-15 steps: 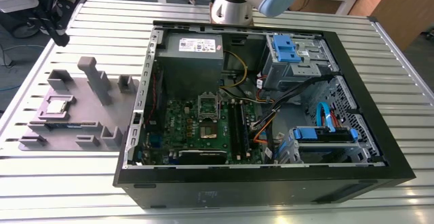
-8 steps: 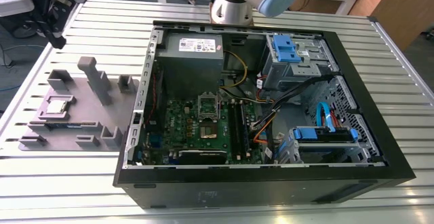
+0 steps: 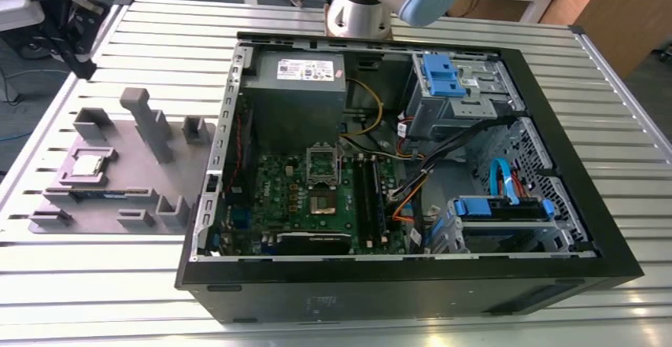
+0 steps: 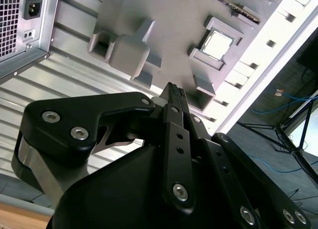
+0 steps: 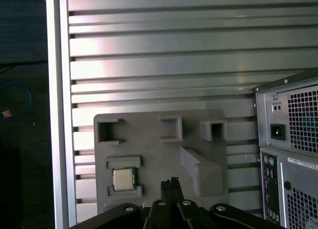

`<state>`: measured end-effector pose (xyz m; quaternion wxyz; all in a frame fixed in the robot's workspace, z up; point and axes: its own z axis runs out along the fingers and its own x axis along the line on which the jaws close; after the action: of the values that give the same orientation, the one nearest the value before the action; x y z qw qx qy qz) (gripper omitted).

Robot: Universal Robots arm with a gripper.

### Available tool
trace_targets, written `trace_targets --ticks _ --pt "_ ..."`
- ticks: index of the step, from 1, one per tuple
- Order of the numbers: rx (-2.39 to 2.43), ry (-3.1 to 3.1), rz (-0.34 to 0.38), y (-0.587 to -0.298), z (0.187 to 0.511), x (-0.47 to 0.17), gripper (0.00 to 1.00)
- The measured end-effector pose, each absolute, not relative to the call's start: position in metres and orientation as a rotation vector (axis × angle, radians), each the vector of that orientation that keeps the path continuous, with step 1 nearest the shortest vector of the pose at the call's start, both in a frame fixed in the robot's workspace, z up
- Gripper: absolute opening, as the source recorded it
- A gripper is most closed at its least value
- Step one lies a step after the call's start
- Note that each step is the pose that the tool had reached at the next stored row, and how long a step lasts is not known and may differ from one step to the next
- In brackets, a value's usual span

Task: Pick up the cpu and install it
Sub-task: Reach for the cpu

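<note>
Fingers (image 4: 174, 114) of the gripper (image 5: 171, 181) meet tip to tip, gripping nothing, while the cpu (image 5: 122, 179) lies in a recess of the grey tray (image 3: 131, 178), on the exterior view's left of the computer case (image 3: 420, 284), and is probably light, stiff and fragile, best pinched by opposite edges.

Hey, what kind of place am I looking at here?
Probably a robotics lab bench for PC assembly: an open computer case sits on a slatted metal table, a grey fixture tray beside it holds the cpu, and a robot arm stands behind.
</note>
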<state>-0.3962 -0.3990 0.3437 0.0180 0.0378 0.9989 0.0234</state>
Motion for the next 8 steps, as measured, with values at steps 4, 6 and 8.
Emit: trace_targets --ticks 4,6,8 --pt "0.117 3.103 0.073 -0.399 0.3425 -0.398 0.11" --pt "0.117 3.103 0.072 -0.399 0.3424 -0.3983 0.11" --pt "0.117 3.103 0.072 -0.399 0.3424 -0.3985 0.11"
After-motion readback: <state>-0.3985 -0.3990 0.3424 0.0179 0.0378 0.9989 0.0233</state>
